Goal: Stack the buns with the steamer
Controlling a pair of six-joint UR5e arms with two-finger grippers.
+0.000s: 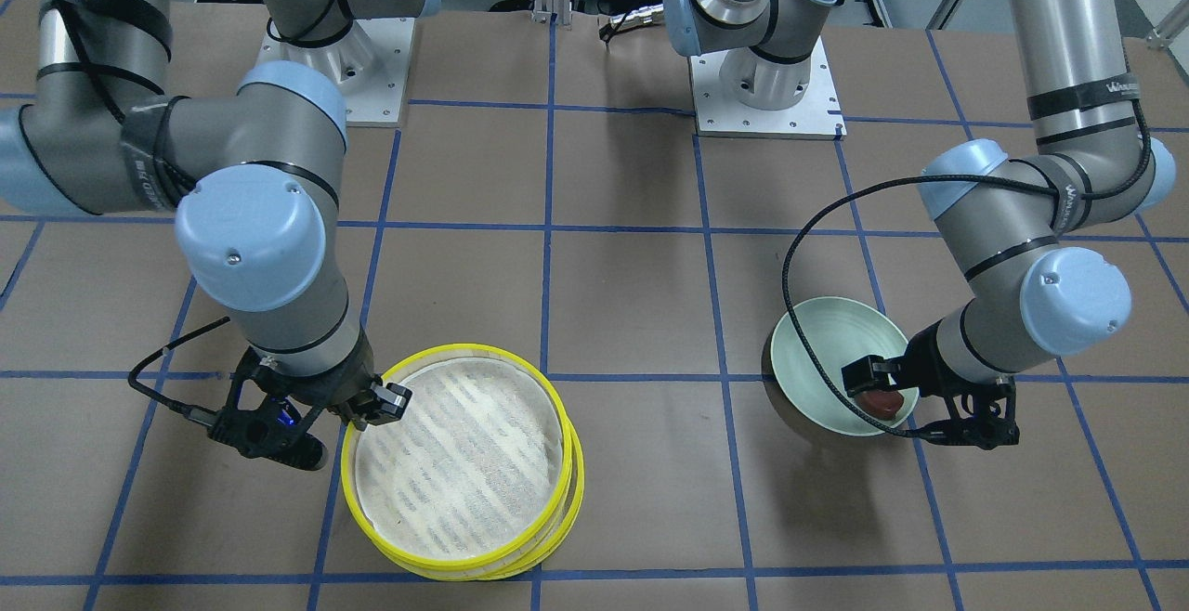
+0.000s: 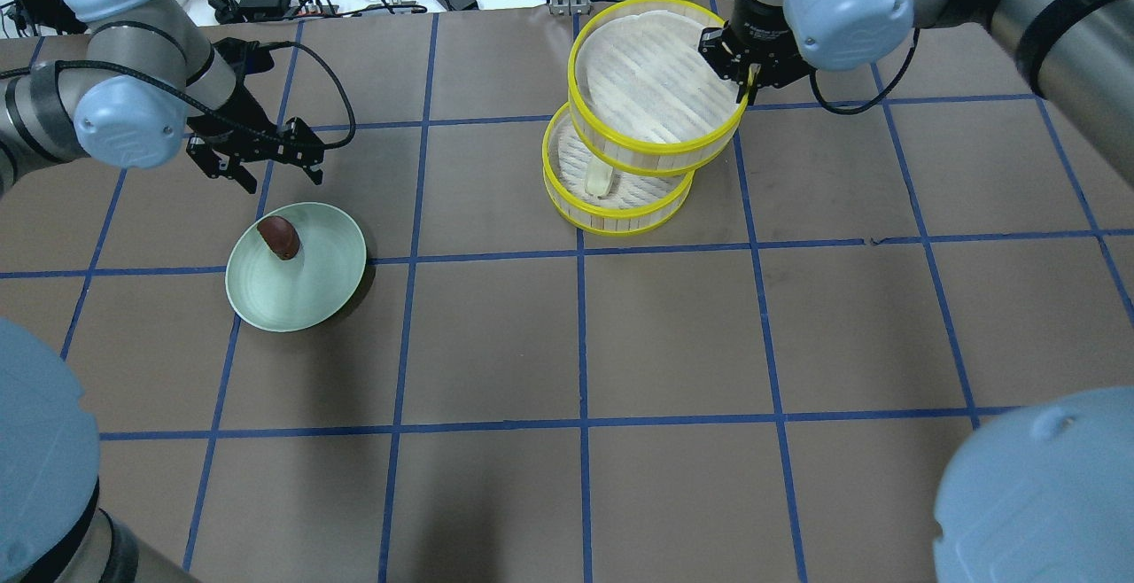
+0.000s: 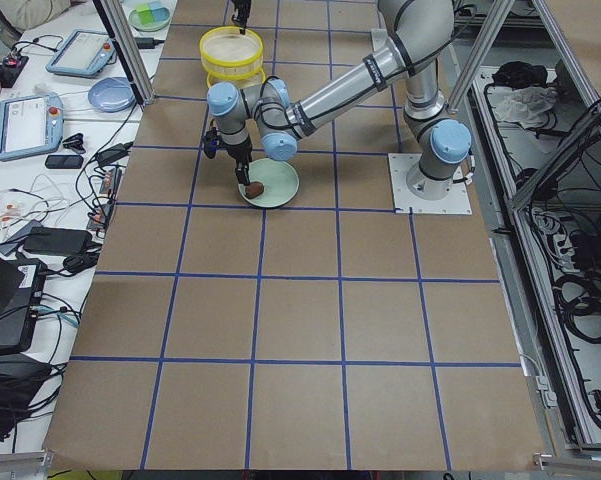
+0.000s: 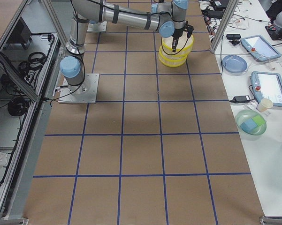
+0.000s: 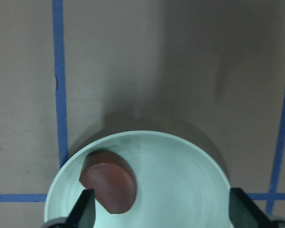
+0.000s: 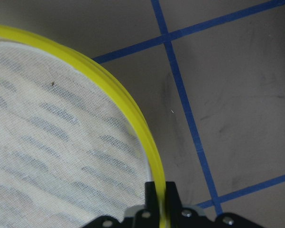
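Clamping right gripper on upper steamer tier rim, offset over lower tier; holding left gripper spread above brown bun on plate.

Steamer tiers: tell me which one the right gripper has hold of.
The upper tier, its yellow rim clamped in the right gripper; the lower tier sits ungripped beneath it.

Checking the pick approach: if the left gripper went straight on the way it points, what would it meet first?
Probably the brown bun, partly ahead of one finger of the open left gripper; between the fingers lies bare green plate. Depth is unclear.
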